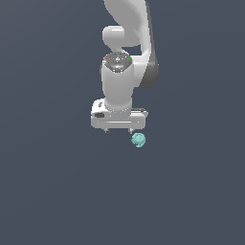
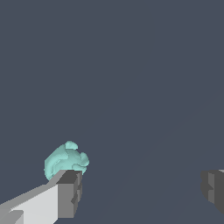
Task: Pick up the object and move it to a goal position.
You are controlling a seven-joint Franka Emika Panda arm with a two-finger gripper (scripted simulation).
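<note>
The object point(image 1: 139, 140) is a small teal lumpy blob lying on the dark grey floor. It sits just below the white gripper point(image 1: 118, 130) and off toward the exterior view's right, near one fingertip. In the wrist view the object point(image 2: 65, 160) shows just beyond one dark finger pad point(image 2: 70, 192), outside the gap between the fingers. The gripper point(image 2: 140, 190) is open wide with nothing between its fingers; the other pad point(image 2: 213, 188) stands far across.
The white arm point(image 1: 127, 43) reaches down from the top of the exterior view. A uniform dark grey floor point(image 1: 57, 191) surrounds everything.
</note>
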